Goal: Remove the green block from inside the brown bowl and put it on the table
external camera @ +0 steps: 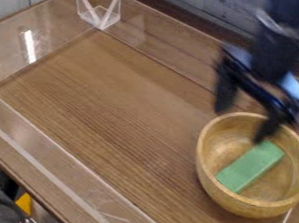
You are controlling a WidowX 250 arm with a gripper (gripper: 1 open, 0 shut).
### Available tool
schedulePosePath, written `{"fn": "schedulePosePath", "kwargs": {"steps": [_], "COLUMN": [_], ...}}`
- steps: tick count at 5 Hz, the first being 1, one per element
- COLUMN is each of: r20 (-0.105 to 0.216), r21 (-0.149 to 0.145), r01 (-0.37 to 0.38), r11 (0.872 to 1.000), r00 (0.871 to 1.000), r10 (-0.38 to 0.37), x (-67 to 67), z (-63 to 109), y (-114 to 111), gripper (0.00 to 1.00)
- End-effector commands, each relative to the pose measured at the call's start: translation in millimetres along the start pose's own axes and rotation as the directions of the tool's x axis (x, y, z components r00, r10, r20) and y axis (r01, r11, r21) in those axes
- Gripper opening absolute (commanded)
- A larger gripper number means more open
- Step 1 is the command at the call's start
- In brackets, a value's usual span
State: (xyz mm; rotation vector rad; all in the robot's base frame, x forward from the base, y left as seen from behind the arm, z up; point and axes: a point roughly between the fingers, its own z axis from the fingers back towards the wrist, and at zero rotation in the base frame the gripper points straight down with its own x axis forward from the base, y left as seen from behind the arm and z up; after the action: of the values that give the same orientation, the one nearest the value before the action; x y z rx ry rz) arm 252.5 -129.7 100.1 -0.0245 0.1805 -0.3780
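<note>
The green block (pixel 248 166) lies flat inside the brown bowl (pixel 216 166), which stands at the right front of the table (pixel 112 110). My gripper (pixel 250 116) hangs blurred just above the bowl's far rim, jaws open and empty. One finger (pixel 271 126) dips in front of the bowl's far wall, a little above the block's upper end. Nothing is between the fingers.
Low clear acrylic walls (pixel 51 174) run along the table's edges. A clear triangular bracket (pixel 99 10) stands at the far left corner. The bowl sits close to the right wall.
</note>
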Motion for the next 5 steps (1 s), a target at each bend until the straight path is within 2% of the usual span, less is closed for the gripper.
{"fn": "schedulePosePath", "kwargs": {"steps": [1, 3, 5], "r20": [0.069, 0.066, 0.079], "r21": [0.008, 0.040, 0.061], "r01": [0.039, 0.074, 0.075], "r11": [0.999, 0.996, 0.995], "r00": [0.997, 0.995, 0.994], "r10": [-0.040, -0.077, -0.080], "x": [11.2, 14.2, 16.2], "z": [-0.6, -5.9, -8.1], "y": [-19, 0, 20], "gripper": [1.00, 1.00, 1.00]}}
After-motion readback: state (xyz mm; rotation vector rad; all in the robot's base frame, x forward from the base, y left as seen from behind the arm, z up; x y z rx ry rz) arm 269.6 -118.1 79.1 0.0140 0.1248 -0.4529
